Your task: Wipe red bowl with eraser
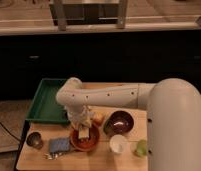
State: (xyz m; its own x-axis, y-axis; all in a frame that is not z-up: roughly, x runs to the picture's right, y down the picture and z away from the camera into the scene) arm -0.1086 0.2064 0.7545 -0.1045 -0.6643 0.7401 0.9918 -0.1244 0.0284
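The gripper [83, 122] is reaching down into the red bowl [94, 142] at the table's front, the eraser [84, 133] at its tip, grip undeterminable; wiping appears to be starting, not finished.

Dark cabinet fronts [144, 60] beneath a pale counter ledge [94, 28], light wooden table [99, 161], dim warm light.

Warm colours on a pale wooden table [34, 162]
The white gripper [83, 124] hangs just over the orange-red bowl [90, 145], a cream-and-tan eraser [84, 133] at its tip. Around it are a dark maroon bowl [120, 121], a yellow-orange lump [98, 118], a white cup [118, 144], a blue-grey sponge [59, 145], a dull grey cup [34, 140] and a deep green tray [44, 102]. The arm [119, 95] is white with small dark dots.
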